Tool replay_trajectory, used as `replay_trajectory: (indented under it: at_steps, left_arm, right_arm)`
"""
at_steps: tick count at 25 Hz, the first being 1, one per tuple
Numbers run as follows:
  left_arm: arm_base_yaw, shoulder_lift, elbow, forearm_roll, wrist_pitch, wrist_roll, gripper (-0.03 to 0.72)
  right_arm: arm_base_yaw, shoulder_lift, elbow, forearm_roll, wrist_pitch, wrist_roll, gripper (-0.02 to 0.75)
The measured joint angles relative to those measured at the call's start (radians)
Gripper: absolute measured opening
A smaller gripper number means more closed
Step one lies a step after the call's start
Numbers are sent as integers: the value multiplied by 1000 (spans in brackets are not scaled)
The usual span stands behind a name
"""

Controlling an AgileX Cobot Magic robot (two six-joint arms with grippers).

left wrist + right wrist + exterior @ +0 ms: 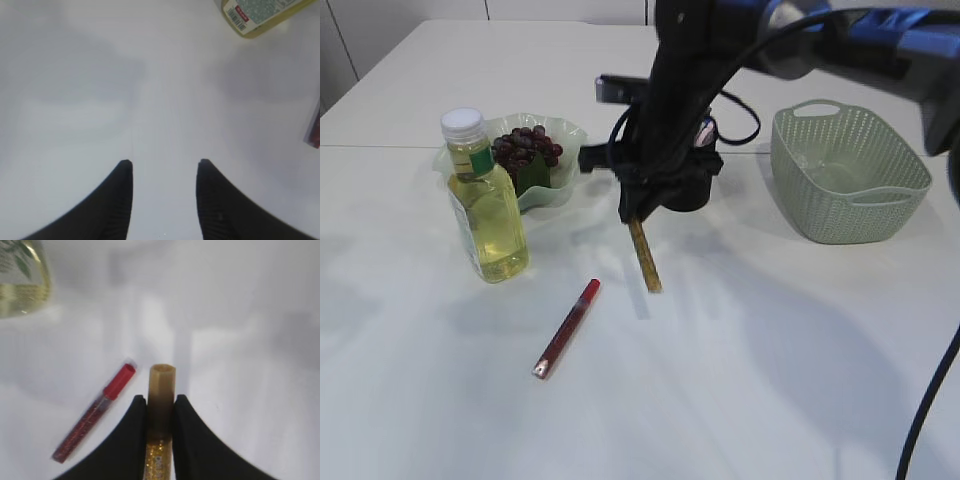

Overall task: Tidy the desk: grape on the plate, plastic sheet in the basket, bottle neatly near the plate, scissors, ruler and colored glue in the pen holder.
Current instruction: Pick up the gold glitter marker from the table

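Your right claw (160, 415) is clamped on the gold glue (161, 390); red glue (95, 410) lies just left. Left claw (164, 172) stands apart, empty. Bottle (260, 15) label unreadable.

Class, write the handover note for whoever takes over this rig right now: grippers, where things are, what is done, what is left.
Right gripper: shut on the gold glue tube.
Left gripper: open, empty, above bare table.
Done: grapes on the plate; bottle upright beside it.
Left: gold tube, then the red glue tube lying on the table, into the pen holder.
Basket: contents unclear.
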Motion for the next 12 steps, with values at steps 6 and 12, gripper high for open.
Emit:
replay_trajectory:
  at_steps: [6,12]
  left_arm:
    - [0,0,0,0,2,0,305]
    - [0,0,0,0,39,0,305]
  right_arm:
    - [-131,-44,-129,201,-58,-188,119]
    - [-202,-46,-170,293,-249,-404,118]
